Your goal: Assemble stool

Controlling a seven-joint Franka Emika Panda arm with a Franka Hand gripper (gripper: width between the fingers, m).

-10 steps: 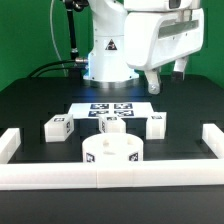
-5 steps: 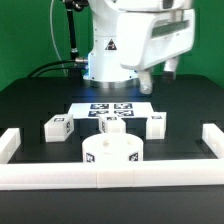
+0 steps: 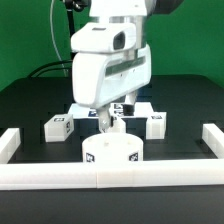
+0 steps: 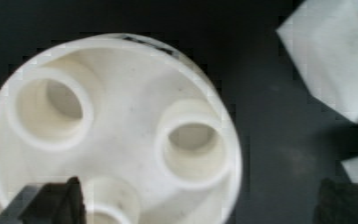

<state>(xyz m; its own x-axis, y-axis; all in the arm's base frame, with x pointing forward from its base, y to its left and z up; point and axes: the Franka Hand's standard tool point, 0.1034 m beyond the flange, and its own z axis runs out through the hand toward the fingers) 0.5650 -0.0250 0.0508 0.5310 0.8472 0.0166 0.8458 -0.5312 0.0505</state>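
Note:
The stool's seat (image 3: 112,155) is a thick round white disc with holes, lying just behind the front rail. My gripper (image 3: 108,124) hangs open right above its rear edge with nothing between the fingers. In the wrist view the seat (image 4: 114,130) fills most of the picture with three of its holes showing, and one dark fingertip (image 4: 48,205) sits over its rim; the gripper (image 4: 194,208) straddles that side of the disc. Tagged legs lie to the exterior view's left (image 3: 57,127) and right (image 3: 155,125). A third leg (image 3: 118,126) is partly hidden behind the gripper.
White border rails run along the front (image 3: 110,180), the exterior view's left (image 3: 10,143) and right (image 3: 212,140). The marker board (image 3: 128,107) lies behind the legs, partly covered by the arm. A white leg (image 4: 336,60) shows beside the seat in the wrist view.
The arm has swung from high at the back right down and forward. The hand now hangs low over the seat's rear edge. The jaws stayed open.

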